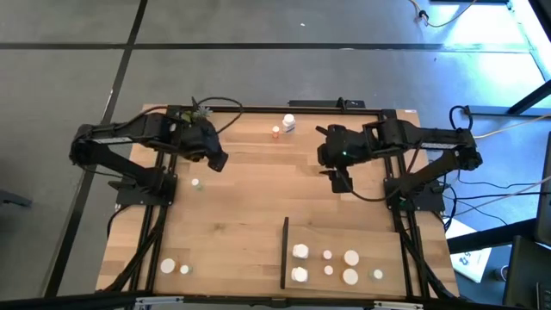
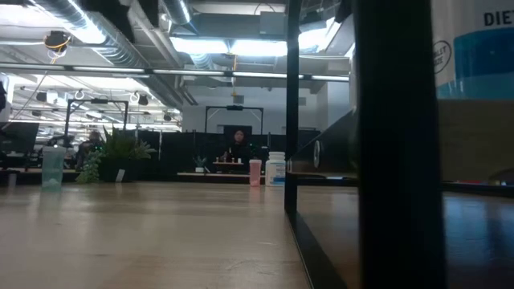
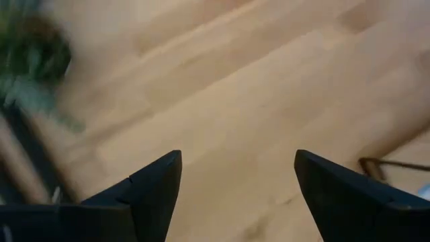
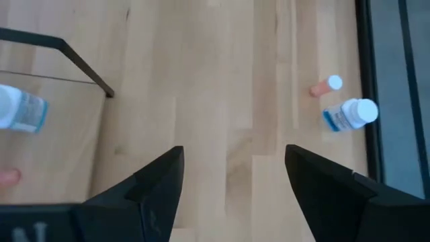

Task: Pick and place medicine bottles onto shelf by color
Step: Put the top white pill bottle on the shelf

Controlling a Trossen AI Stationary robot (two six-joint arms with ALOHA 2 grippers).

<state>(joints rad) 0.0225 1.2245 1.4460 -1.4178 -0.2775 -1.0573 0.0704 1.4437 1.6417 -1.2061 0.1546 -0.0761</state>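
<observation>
Several white medicine bottles [image 1: 327,255] stand on the light-wood shelf [image 1: 379,250] at the near right, behind its black strip [image 1: 285,254]. A white bottle with a blue label [image 4: 349,114] and a small orange one [image 4: 326,85] stand near the table's far edge. A pale green bottle [image 1: 196,183] stands at mid-left, and two white ones [image 1: 169,266] stand near the front left corner. My left gripper [image 3: 238,154] hovers open over bare wood at the far left. My right gripper [image 4: 234,149] hovers open right of the table's middle, nothing between its fingers.
A small green plant [image 1: 202,109] sits at the far left corner, close to my left arm. In the low view the shelf's black strip [image 2: 291,120] stands upright and a large labelled bottle [image 2: 474,48] fills the right. Bare wood lies between the two grippers.
</observation>
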